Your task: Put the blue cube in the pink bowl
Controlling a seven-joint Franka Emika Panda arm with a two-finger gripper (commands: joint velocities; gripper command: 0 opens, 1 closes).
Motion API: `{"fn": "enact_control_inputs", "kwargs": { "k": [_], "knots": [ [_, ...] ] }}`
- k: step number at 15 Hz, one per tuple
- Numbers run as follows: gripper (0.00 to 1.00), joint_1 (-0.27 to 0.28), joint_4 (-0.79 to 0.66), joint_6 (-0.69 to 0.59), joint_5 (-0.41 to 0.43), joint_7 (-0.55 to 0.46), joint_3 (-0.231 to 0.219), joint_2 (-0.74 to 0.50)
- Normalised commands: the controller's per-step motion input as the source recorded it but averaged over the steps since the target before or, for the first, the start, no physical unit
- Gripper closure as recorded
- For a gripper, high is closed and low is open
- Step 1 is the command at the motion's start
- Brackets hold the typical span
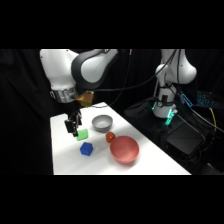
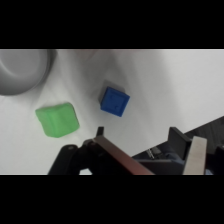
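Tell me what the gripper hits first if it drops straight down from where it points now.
Probably bare table between the green block and the blue cube. The gripper hangs just beside the block, so it might clip it; depth is unclear.

Soft blur throughout; bright table (image 1: 65,160), dark surroundings.

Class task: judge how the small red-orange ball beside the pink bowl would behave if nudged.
The red-orange ball is round, so it would probably roll away rather than slide. It lies close to the pink bowl, which might stop it on that side. It looks small, so likely light.
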Motion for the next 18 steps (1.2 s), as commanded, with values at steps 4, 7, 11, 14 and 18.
{"fn": "enact_control_inputs", "kwargs": {
  "k": [4,7,11,14,18],
  "knots": [
    [0.0,0.162,-0.08,0.3,0.023,0.35,-0.129,0.07],
    [0.0,0.171,-0.15,0.25,-0.009,0.32,-0.149,0.01],
    [0.0,0.142,-0.22,0.24,-0.012,0.25,-0.138,-0.05],
    [0.0,0.087,-0.19,0.24,0.006,0.14,-0.094,-0.04],
    [0.0,0.035,-0.09,0.27,0.04,0.01,-0.053,0.03]
  ]
}}
